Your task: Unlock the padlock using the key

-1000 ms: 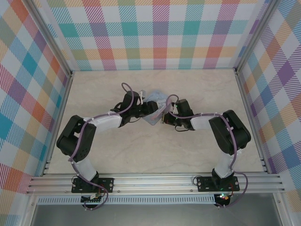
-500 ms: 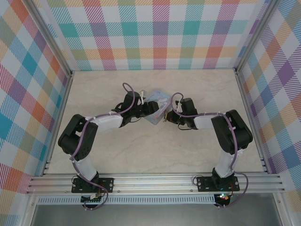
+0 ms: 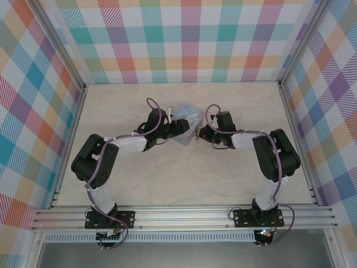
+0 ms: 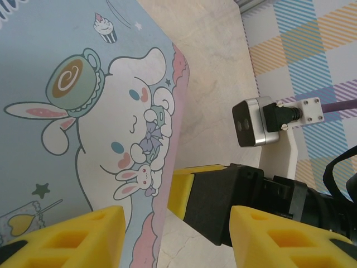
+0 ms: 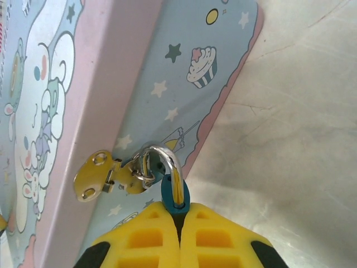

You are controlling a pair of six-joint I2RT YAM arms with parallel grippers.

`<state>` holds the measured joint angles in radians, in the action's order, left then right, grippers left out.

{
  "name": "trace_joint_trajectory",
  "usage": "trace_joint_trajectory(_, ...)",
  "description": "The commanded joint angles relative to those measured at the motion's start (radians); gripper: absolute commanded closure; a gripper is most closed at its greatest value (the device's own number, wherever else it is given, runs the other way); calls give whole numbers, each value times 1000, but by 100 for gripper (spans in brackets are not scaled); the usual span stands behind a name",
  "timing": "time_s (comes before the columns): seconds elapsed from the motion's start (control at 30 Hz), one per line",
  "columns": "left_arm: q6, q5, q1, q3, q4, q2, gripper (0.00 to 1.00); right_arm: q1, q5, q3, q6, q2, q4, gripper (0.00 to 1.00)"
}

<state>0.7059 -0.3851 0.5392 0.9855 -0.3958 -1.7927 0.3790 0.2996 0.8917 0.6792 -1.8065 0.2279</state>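
In the right wrist view my right gripper [image 5: 179, 215] is shut on the tiny teal padlock [image 5: 175, 199]. Its silver shackle [image 5: 169, 162] loops through the ring of the yellow hasp [image 5: 104, 178] on the side of the light-blue cartoon tin [image 5: 184, 84]. In the left wrist view my left gripper [image 4: 177, 234] is open, its yellow fingers [image 4: 83, 237] straddling the tin's pink-edged lid [image 4: 83, 111], with a gap on the right side. From above, both grippers, left [image 3: 177, 132] and right [image 3: 199, 134], meet at the tin [image 3: 188, 121]. The key is hidden.
The right arm's black and yellow finger [image 4: 215, 201] and its wrist camera [image 4: 256, 121] sit close beside my left fingers. Pale marble tabletop [image 3: 184, 178] lies around the tin. Plaid walls [image 3: 189, 39] and metal rails [image 3: 184, 215] enclose the workspace.
My right gripper has moved away from the near edge and slightly right, still at the tin. The tin has shifted a little farther back. The left arm has followed slightly.
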Motion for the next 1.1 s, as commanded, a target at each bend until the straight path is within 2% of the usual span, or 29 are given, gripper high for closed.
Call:
trace_joint_trajectory(0.0,-6,21,1,-47,120,-82,47,-22,-7,62,18,-23,-41,94)
trace_joint_trajectory(0.37,-2,23,1,-50,110,-105,47,-28,-64,181,-34,-85,-195,94)
trace_joint_trajectory(0.57,-9,16,-5,-49,117,-66,47,-32,-122,172,-99,-15,-252,94)
trace_joint_trajectory(0.7,-10,-16,-30,-37,125,-12,44,-45,-142,135,-159,89,-303,94)
trace_joint_trajectory(0.9,-41,-76,-97,6,172,107,38,-58,-5,62,-220,283,-398,93)
trace_joint_trajectory(1.07,-100,-69,-143,17,247,236,26,-56,165,-8,-195,426,-481,93)
